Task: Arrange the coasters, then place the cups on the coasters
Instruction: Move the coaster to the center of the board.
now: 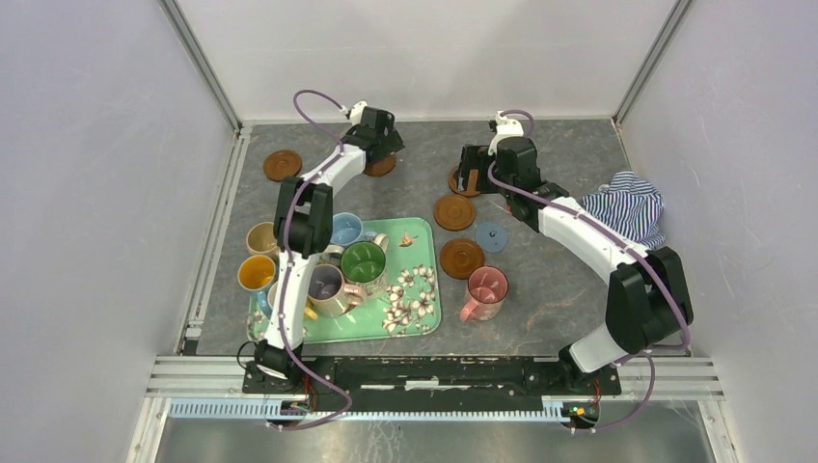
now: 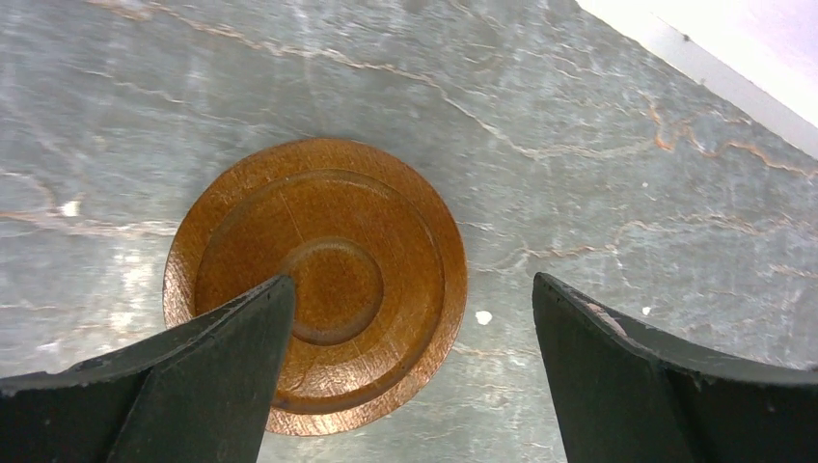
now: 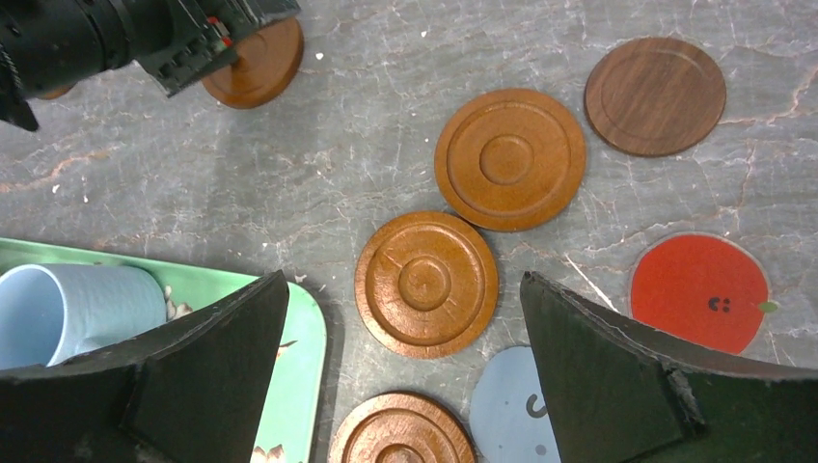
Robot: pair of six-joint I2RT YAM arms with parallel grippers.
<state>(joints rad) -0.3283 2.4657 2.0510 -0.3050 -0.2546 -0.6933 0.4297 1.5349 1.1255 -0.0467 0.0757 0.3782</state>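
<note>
Stage: I judge the coasters are being arranged; no cup stands on one yet.
Left fingers (image 2: 222,376): spread wide and empty over a ringed wooden coaster (image 2: 318,280) at the far middle of the table (image 2: 579,145); whether a fingertip touches the disc cannot be told.
Right fingers (image 3: 203,376): spread wide and empty above the cluster right of the tray, framing the middle ringed coaster (image 3: 426,283) in the wrist view.
Coasters, where: all lie flat on the table. One dark brown disc (image 1: 282,165) is at the far left. In the right cluster are a second ringed coaster (image 3: 509,159), a dark brown coaster (image 3: 656,96), a red coaster (image 3: 701,292), a blue-grey coaster (image 3: 511,405) and a nearer ringed coaster (image 3: 400,429).
Cups, where: the pink cup (image 1: 485,289) stands on bare table just right of the green floral tray (image 1: 420,253). The light blue cup (image 1: 345,230), green cup (image 1: 364,262) and lilac cup (image 1: 325,283) crowd the tray.
Coaster handling: probably light, stiff and thin, with a smooth finish that may slip. Lying flat, it offers little to pinch.
Coaster hold: across the disc at its raised rim, fingertips right down at the table. The red and blue-grey ones look flatter, so likely harder to lift.
Cup handling: likely heavier, rigid, glazed, slippery and breakable.
Cup hold: over the lip, one finger inside and one outside, away from the handle and kept upright.
</note>
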